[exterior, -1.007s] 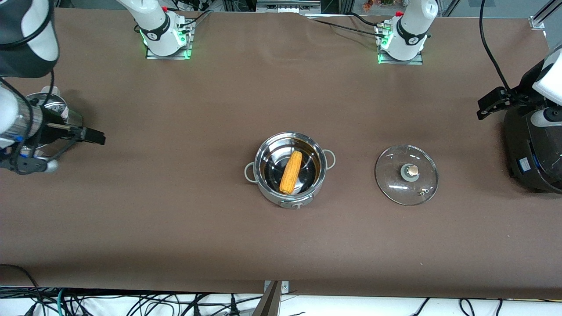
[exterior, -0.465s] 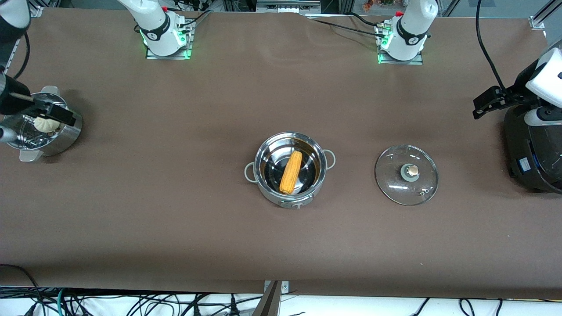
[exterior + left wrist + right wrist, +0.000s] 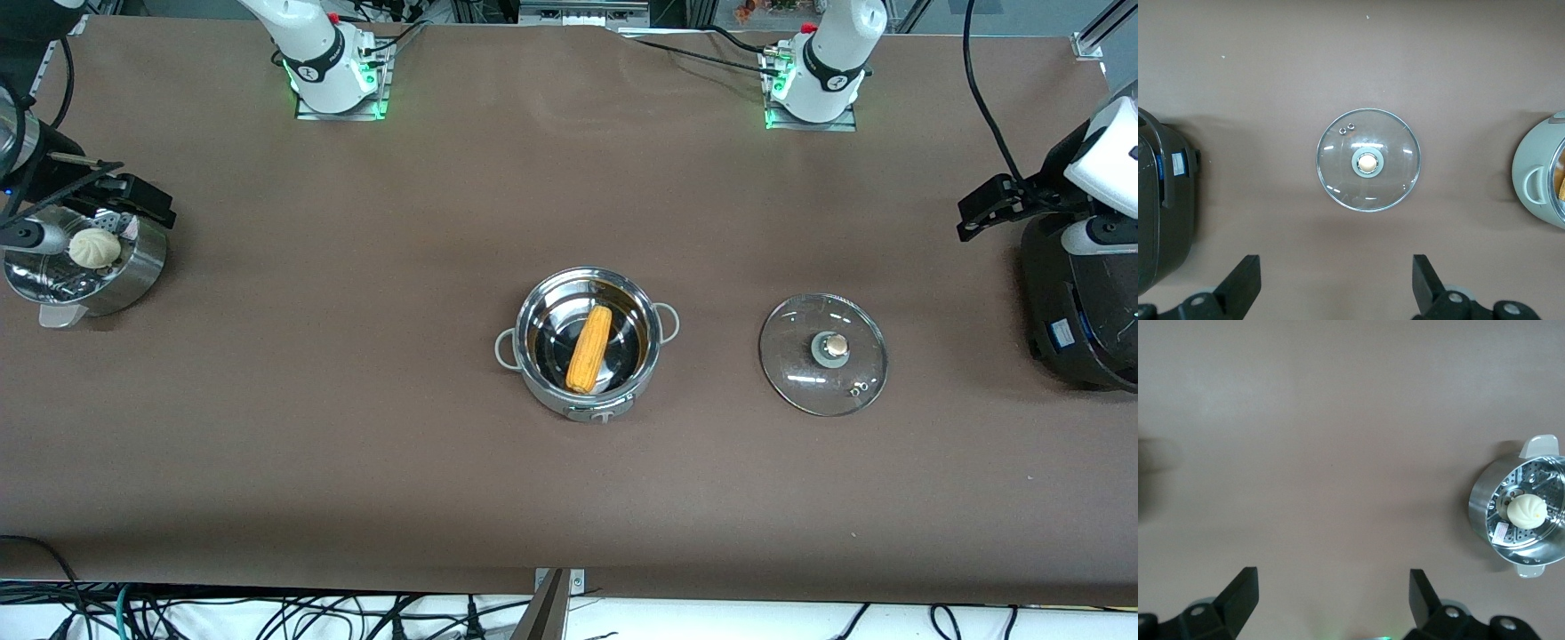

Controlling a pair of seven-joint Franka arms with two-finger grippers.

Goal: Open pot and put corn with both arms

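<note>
The steel pot stands open at the table's middle, with the yellow-orange corn lying in it. Its glass lid with the tan knob lies flat on the table beside it, toward the left arm's end. The lid also shows in the left wrist view, as does the pot's side. My left gripper is open and empty, up in the air beside the black cooker; its fingers stand wide apart. My right gripper is open and empty above the steamer basket; its fingers stand wide apart.
A perforated steel steamer basket holding a pale bun stands at the right arm's end, also in the right wrist view. A large black cooker stands at the left arm's end.
My right gripper has risen and swung off toward the right arm's end, uncovering the steamer basket and bun. The left arm has hardly moved. Pot, corn and lid are unmoved.
</note>
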